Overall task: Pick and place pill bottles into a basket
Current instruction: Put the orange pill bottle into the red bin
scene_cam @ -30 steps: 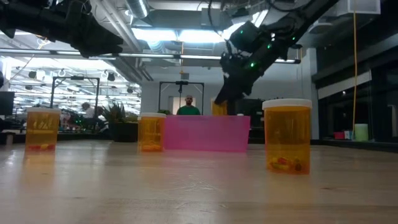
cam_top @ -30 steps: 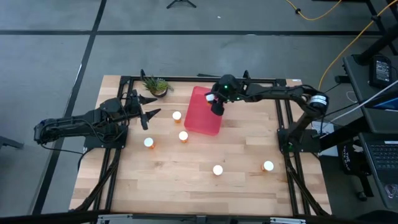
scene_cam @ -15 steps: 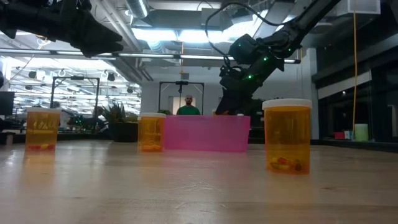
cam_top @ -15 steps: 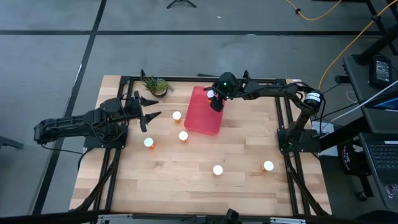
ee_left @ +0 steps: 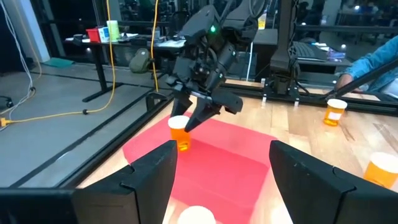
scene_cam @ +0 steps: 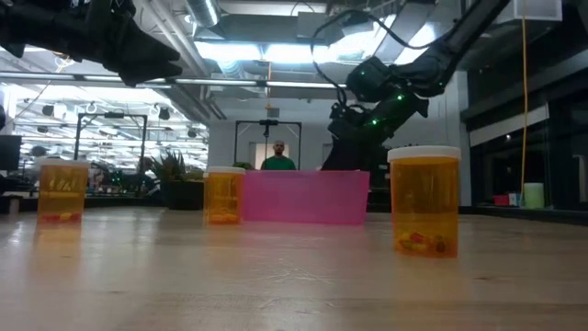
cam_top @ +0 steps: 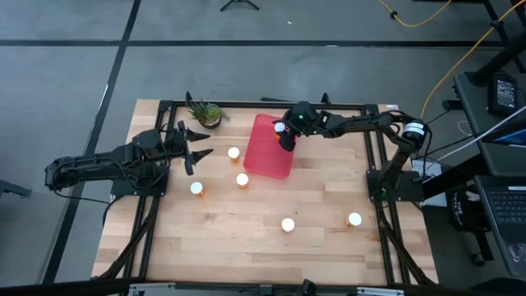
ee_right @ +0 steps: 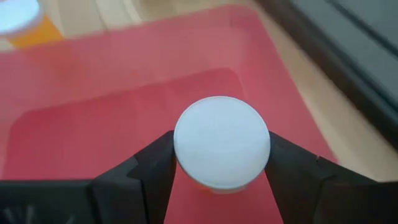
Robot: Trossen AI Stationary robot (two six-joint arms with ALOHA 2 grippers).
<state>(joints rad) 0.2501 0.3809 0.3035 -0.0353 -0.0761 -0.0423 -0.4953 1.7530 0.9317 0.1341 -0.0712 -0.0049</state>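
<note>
One pill bottle (ee_left: pixel 179 132) stood upright, long axis vertical and white cap up, inside the red basket (cam_top: pixel 269 146) near its far right corner. The right gripper (ee_left: pixel 198 111) pointed down and grasped it on both sides. Five more bottles stood upright on the bench (cam_top: pixel 246 247). The left gripper (cam_top: pixel 197 145) hovered released, left of the basket.

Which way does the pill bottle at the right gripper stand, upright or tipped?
Upright. The pill bottle stands cap-up between the fingers of the right gripper over the red tray; the right wrist view looks straight down on its round cap.
</note>
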